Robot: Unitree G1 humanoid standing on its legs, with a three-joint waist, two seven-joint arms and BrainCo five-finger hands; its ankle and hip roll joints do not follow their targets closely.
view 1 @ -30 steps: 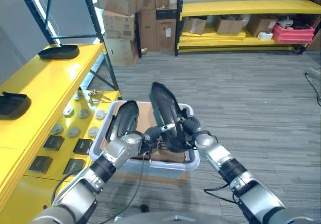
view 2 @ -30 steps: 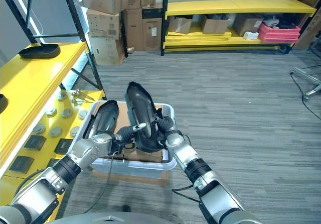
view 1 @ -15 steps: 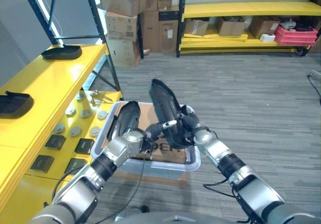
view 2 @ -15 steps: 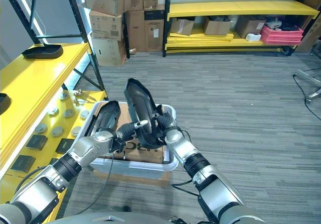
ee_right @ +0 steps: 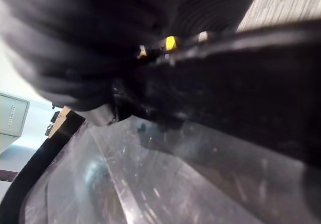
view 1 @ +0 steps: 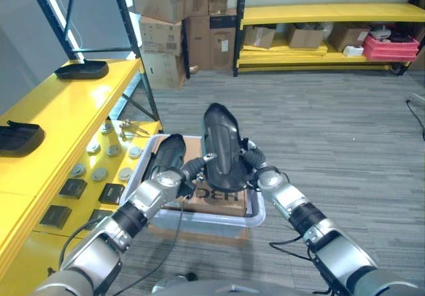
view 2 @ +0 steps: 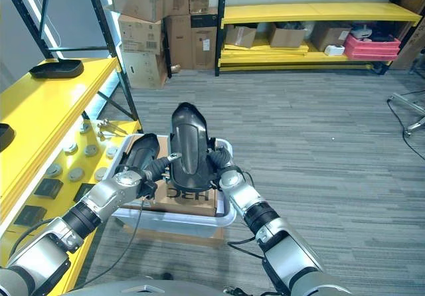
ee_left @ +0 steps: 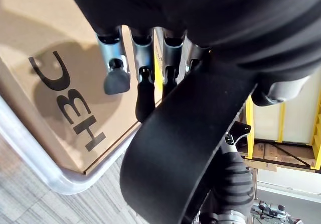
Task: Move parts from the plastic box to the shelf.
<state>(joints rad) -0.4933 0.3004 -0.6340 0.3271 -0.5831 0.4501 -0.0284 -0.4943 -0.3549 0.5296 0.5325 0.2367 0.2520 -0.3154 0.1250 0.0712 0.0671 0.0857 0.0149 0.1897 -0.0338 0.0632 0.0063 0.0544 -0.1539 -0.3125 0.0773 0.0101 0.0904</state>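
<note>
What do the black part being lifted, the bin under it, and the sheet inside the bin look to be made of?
The black part looks like moulded plastic with a smooth semi-gloss face; it catches soft highlights. The bin looks like translucent whitish plastic with a rounded rim. The brown sheet looks like matte cardboard, with a raw edge in the left wrist view. The right hand grips the part.

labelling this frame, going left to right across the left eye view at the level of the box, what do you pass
yellow shelf with a black tray-like part → round grey discs → clear plastic box, a black curved part raised above it → grey striped carpet floor
</note>
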